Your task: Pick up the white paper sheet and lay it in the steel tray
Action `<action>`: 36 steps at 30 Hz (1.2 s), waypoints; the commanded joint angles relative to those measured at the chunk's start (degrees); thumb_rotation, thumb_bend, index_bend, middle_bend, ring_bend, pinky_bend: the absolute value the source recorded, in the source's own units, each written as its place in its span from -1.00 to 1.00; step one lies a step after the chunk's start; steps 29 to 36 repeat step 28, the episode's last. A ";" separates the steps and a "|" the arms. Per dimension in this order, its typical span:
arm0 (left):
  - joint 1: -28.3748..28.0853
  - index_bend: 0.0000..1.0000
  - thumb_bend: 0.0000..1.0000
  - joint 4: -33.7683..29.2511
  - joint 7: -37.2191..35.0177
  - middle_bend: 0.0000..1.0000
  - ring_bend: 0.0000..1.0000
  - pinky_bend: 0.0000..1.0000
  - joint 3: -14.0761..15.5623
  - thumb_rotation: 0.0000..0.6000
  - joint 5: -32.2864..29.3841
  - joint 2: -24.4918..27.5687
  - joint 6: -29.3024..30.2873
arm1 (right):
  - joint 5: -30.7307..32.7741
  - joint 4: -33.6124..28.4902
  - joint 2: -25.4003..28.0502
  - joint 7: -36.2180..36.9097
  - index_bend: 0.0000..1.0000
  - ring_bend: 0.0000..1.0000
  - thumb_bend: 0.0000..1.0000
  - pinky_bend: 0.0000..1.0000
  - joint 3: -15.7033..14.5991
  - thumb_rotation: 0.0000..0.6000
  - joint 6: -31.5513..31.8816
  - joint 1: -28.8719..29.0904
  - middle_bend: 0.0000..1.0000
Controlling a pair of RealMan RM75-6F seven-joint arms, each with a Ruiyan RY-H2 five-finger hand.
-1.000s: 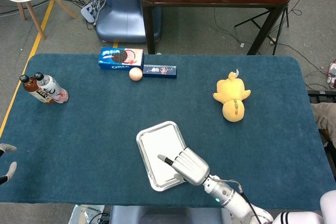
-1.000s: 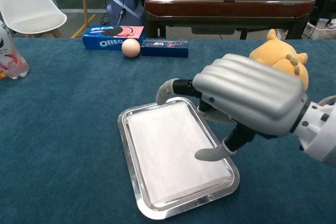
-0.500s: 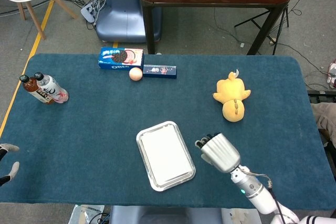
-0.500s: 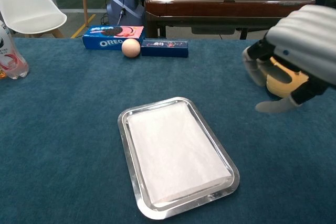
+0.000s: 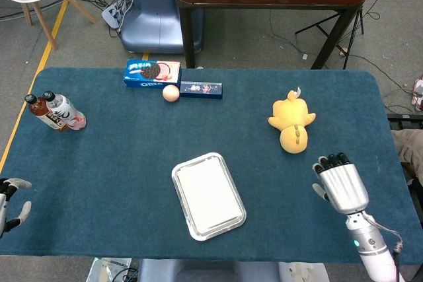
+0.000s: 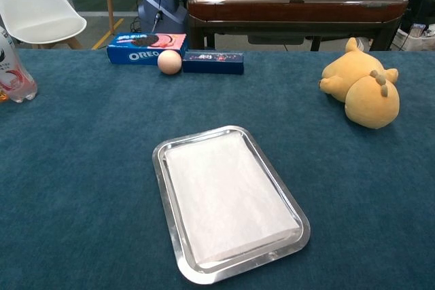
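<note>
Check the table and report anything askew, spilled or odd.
Little stands out. The paper lies flat inside the tray. The tray sits skewed to the table edge. Two bottles lie on their sides at far left, and the plush toy is toppled. No spills.

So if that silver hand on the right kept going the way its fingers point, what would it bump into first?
Probably the yellow plush duck toy: the right hand points up-table, slightly left. It might slip just past it; height is hard to judge.
</note>
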 commanded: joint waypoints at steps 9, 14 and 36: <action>-1.34 -0.22 -0.29 2.51 0.12 -0.32 -0.53 -0.23 0.35 1.00 0.54 -2.19 -1.91 | 5.43 5.94 1.66 10.69 0.29 -0.16 -1.00 -0.24 2.11 1.00 5.36 -6.42 0.00; -1.66 -0.22 -0.29 3.48 0.19 -0.32 -0.53 -0.23 0.32 1.00 0.87 -3.06 -1.88 | 6.56 8.77 1.64 15.30 0.29 -0.16 -1.00 -0.24 3.03 1.00 6.31 -7.96 0.00; -2.83 -0.22 -0.29 4.58 -0.46 -0.32 -0.53 -0.22 0.38 1.00 0.96 -4.12 -3.39 | 8.97 12.11 2.68 22.18 0.29 -0.16 -1.00 -0.24 5.35 1.00 4.91 -9.25 0.00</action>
